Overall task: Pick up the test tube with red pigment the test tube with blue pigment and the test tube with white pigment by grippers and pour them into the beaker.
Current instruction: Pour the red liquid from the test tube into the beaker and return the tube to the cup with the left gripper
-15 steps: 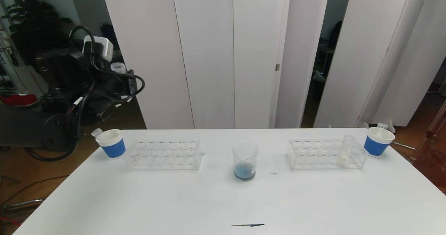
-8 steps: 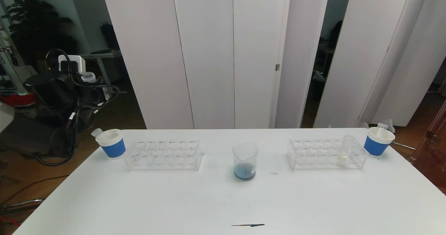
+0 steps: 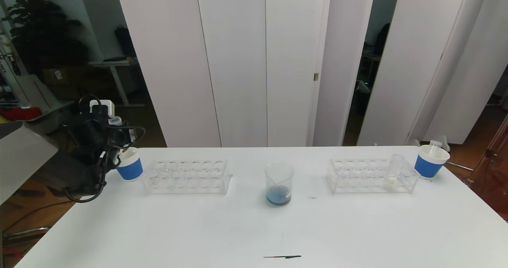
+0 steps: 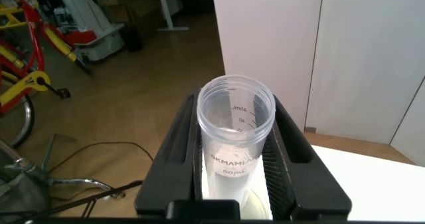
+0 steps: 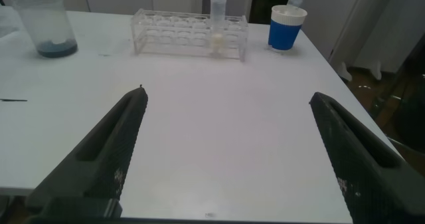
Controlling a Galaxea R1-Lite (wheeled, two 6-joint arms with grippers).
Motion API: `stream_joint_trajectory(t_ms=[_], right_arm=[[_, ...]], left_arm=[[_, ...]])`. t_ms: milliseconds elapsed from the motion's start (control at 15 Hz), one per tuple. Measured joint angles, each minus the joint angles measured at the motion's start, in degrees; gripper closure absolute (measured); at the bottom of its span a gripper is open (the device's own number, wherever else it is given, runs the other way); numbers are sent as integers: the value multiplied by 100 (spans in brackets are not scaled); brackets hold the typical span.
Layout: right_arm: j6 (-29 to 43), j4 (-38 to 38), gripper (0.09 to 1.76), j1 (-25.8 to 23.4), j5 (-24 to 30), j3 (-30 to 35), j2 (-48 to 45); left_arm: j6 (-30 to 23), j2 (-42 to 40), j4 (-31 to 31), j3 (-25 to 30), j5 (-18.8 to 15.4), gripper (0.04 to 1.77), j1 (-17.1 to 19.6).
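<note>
The left black two-finger end effector is closed around a clear plastic tube that looks drained, just above the left blue-banded white paper cup at the desk edge. The right end effector is wide open and holds nothing, low over the white desk. The clear glass beaker with dark blue liquid stands in the middle. The test tube with white pigment stands in the right clear rack.
</note>
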Motion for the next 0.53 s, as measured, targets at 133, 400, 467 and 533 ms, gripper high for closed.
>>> stream_joint_trajectory(t_ms=[133, 400, 467, 533], right_arm=[[0, 0, 10, 0, 0, 0, 0], [0, 2, 10, 0, 0, 0, 0], [0, 0, 10, 0, 0, 0, 0], [0, 2, 10, 0, 0, 0, 0]], left_arm=[[-38, 116, 5, 39, 0, 121, -9], [-339, 226, 24, 80, 7, 121, -38], [-354, 245, 33, 102, 7, 121, -39], [-364, 265, 28, 116, 16, 121, -41]])
